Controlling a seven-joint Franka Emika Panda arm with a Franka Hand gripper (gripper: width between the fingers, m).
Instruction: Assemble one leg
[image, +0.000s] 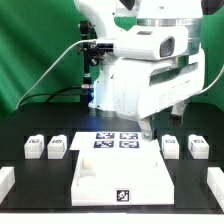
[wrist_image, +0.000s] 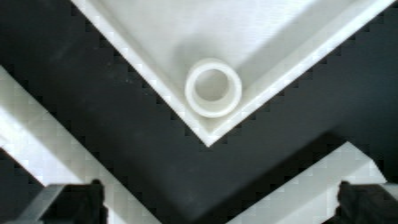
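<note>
Four small white legs stand on the black table, two at the exterior view's left (image: 35, 148) (image: 57, 150) and two at its right (image: 171, 146) (image: 197, 147). The large flat white panel (image: 120, 175) lies in the middle. My gripper (image: 148, 130) hangs near the panel's front right corner. In the wrist view a panel corner (wrist_image: 267, 40) with a round socket hole (wrist_image: 215, 88) lies ahead of my gripper (wrist_image: 217, 205). Its dark fingertips (wrist_image: 71, 205) stand wide apart with nothing between them. No leg shows in the wrist view.
The marker board (image: 114, 140) with its tags lies behind the panel under the arm. White blocks sit at the table's far left (image: 5, 180) and far right (image: 214, 185) edges. A green curtain hangs behind.
</note>
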